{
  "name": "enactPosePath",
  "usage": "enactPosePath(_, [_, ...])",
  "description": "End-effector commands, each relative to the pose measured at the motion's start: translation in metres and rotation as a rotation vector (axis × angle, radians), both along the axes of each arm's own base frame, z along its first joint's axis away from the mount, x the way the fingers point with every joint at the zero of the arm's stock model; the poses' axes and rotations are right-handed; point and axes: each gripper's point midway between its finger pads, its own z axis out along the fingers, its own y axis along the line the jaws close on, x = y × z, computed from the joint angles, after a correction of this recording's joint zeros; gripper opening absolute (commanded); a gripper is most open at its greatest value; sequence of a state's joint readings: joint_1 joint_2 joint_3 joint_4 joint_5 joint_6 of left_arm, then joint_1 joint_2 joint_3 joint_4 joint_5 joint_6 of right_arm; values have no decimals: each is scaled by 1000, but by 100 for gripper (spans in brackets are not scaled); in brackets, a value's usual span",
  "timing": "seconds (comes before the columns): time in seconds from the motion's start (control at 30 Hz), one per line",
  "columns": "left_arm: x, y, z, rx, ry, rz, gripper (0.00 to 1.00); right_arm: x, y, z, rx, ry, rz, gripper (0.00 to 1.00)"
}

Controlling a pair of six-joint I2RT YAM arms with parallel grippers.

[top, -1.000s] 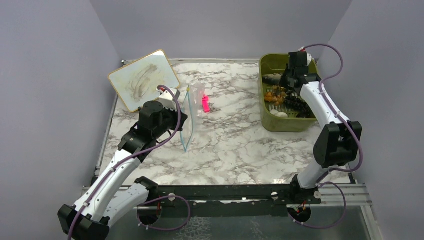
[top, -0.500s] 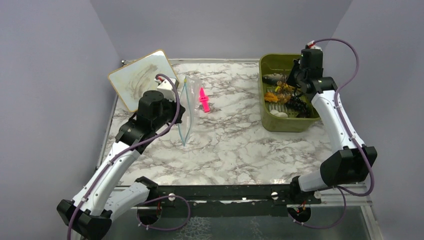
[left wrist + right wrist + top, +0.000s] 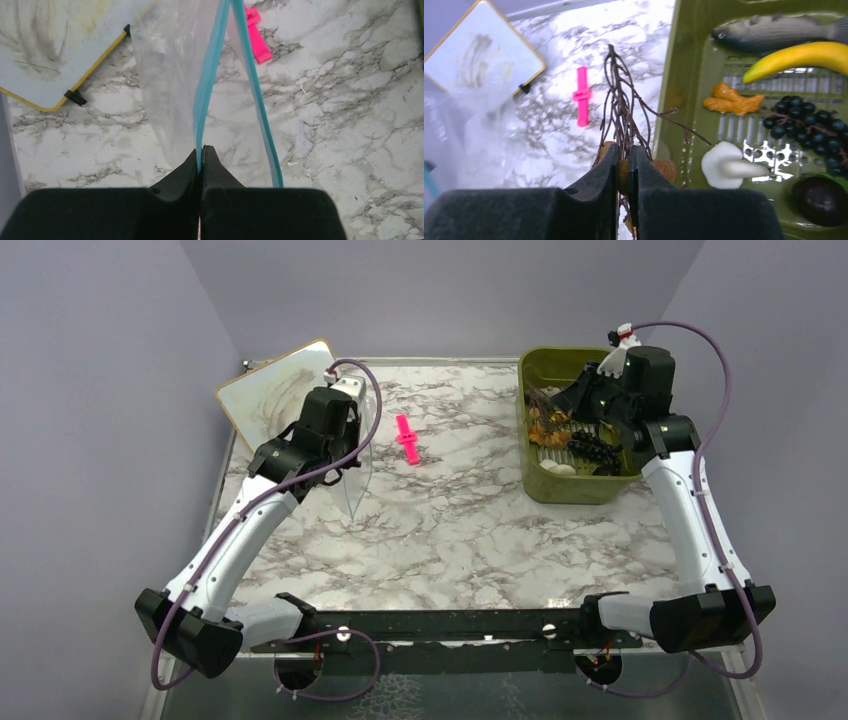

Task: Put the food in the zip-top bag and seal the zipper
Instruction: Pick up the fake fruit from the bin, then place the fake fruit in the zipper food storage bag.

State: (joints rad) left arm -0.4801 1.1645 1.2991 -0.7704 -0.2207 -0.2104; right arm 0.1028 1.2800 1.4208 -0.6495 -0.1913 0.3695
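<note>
Evidently clamped the left gripper (image 3: 201, 152) tight on one lip of the zipper (image 3: 209, 90), the zip-top bag (image 3: 167, 75) hanging beyond the fingertips: judged light, floppy and slick, best held by that strip. Nipped a twiggy brown bunch (image 3: 620, 102) in the right gripper (image 3: 624, 152); past it, in the olive bin (image 3: 684, 60), counted one fish (image 3: 769, 34), one banana (image 3: 799, 56), one grape bunch (image 3: 804, 122).

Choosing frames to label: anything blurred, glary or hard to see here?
Top external: even light, but the clear zip-top bag nearly vanishes against the marble. Left wrist: sharp, though the left gripper is a dark silhouette. Right wrist: the twig bunch in the right gripper is crisp, the bag at left a hazy blur, the green bin's slotted floor glints.
</note>
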Motion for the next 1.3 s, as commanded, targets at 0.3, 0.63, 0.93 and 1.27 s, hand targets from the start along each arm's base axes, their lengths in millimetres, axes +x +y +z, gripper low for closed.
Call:
enactPosePath(0.3, [-3,-66,-79,-197,157,-175,0,-61,77,-22,266,63,396,1])
enactPosePath(0.63, [-6,-86,-99,-311,178,-202,0,-116,153,-48,341,161,580,1])
enactPosePath(0.93, [-8,-81,-111,-294,187,-191,0,-150,206,-60,407,231,678,1])
enactPosePath(1.27, [-16,-81,-105,-309,169,-216,0,-149,238,-88,407,311,611,1])
